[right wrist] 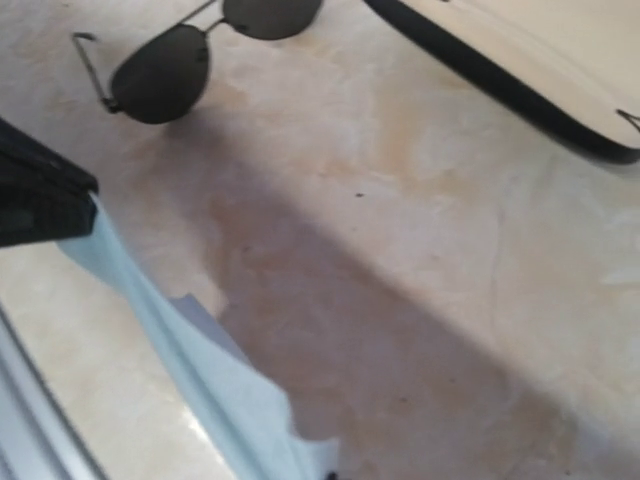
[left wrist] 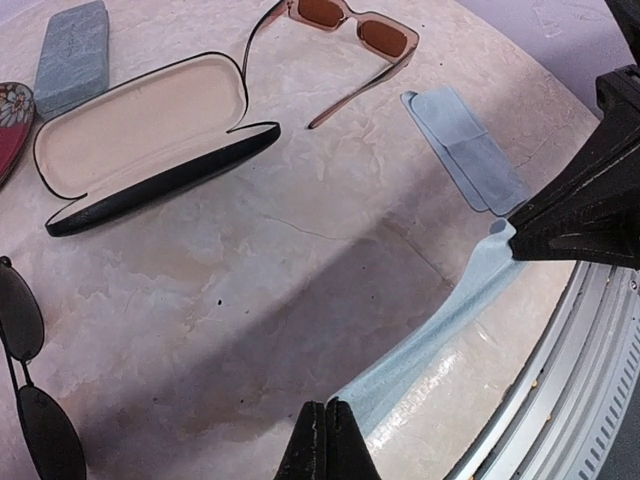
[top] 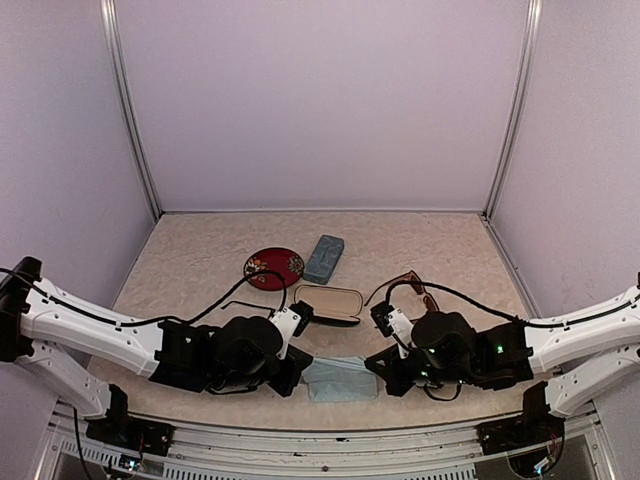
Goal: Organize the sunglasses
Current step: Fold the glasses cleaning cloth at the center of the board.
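Beige marbled table (top: pixel 200 260): holds everything; both pairs lie loose on it, neither is in a case yet.
Left gripper (left wrist: pixel 325 440): low at the near edge, fingertips pressed together, pinching one end of the cloth.
Right gripper (left wrist: pixel 515 232): opposite it, tips look clamped on the other end; its own wrist view doesn't show the fingers.
Pale blue cloth (left wrist: pixel 430 335): stretched as a strip between the two claws, just above the table. Probably a cloth-handling step (fold or place), sunglasses not started. Next move likely needs the cloth laid flat and both ends let go, then a free claw sent to a frame.
Flat blue piece (left wrist: pixel 465 150): lies on the table by the right claw; can't tell if separate or the same cloth.
Open black case (left wrist: pixel 140 125): cream lining up, empty, mid-table; likely the spot for one pair.
Blue-grey case (left wrist: pixel 72 55): closed, behind the open one, beside a red round item (top: pixel 273 267).
Reddish-brown pair (left wrist: pixel 352 20): thick squarish frame, brown-tinted lenses, temples unfolded, on the table just right of the open case, one temple near its rim.
Thin black pair (right wrist: pixel 165 75): wire frame, dark rounded lenses, temples out, left of the open case near the left arm, apart from the cloth.
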